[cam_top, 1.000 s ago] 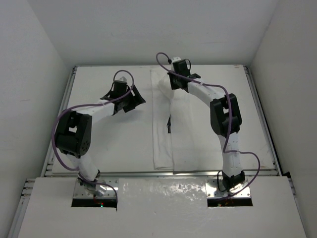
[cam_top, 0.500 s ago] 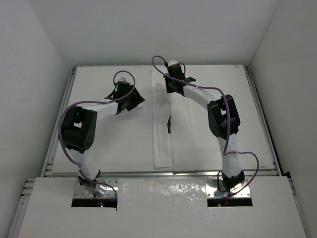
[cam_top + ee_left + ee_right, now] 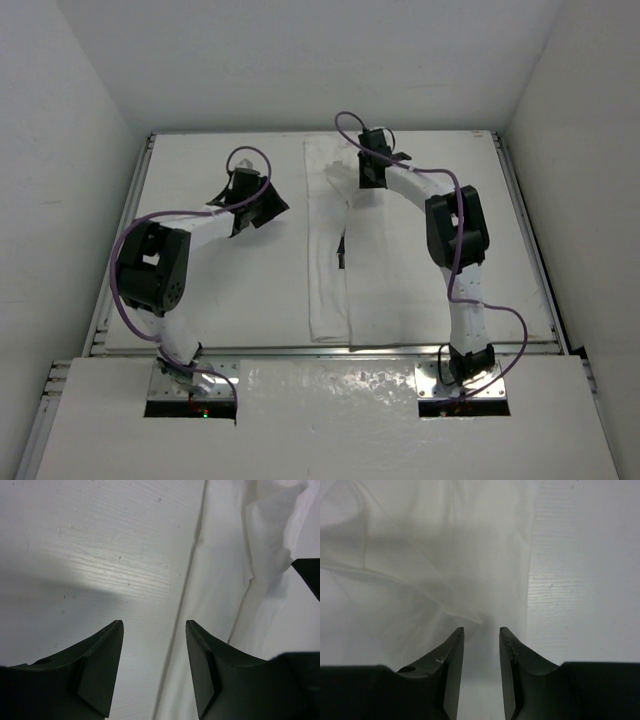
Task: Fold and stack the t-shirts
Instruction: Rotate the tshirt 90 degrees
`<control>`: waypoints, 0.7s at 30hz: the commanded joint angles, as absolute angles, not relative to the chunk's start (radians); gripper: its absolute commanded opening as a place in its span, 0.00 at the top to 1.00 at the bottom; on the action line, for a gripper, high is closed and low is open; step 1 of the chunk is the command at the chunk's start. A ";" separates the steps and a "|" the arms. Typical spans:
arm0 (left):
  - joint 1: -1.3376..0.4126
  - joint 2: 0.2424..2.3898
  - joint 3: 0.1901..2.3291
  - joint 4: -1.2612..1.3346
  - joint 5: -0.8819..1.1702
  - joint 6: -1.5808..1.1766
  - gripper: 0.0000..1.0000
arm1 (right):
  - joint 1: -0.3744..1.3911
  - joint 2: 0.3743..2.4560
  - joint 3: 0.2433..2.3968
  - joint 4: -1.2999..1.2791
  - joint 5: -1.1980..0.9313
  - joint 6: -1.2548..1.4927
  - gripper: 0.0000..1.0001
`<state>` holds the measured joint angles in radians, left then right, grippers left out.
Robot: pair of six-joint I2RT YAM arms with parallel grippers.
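The white t-shirt (image 3: 390,270) lies folded lengthwise into a long strip down the middle of the table, with a small black mark (image 3: 342,250) beside its centre fold. My left gripper (image 3: 272,208) is open and empty, left of the shirt. In the left wrist view the left gripper (image 3: 154,625) hovers over bare table, with the shirt's left edge (image 3: 225,580) just ahead on the right. My right gripper (image 3: 372,172) is over the shirt's far end. In the right wrist view the right gripper (image 3: 481,630) is open above wrinkled cloth (image 3: 430,570) and holds nothing.
The white tabletop (image 3: 220,290) has raised metal rails along its left, right and near edges. White walls enclose the table on three sides. Purple cables loop above both wrists. In the right wrist view, bare table (image 3: 585,580) shows right of the shirt's edge.
My right gripper swung left over the shirt's far end and then back to the right. The left gripper has shifted only slightly. The shirt lies as before except at its far end, where the cloth has shifted.
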<state>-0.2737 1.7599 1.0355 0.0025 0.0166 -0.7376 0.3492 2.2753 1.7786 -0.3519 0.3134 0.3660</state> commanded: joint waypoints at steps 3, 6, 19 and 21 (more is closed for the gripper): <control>-0.278 1.735 1.006 0.028 0.031 -0.693 0.49 | 0.393 2.140 1.683 -0.206 0.200 0.356 0.55; -0.278 1.753 1.008 0.026 0.049 -0.686 0.49 | 0.402 2.126 1.698 -0.184 0.102 0.365 0.72; -0.278 1.736 0.983 0.029 0.064 -0.667 0.49 | 0.296 2.477 2.000 -0.087 -0.479 0.538 1.00; -0.278 1.723 0.982 0.029 0.071 -0.664 0.49 | 0.275 2.522 2.042 -0.101 -0.526 0.552 1.00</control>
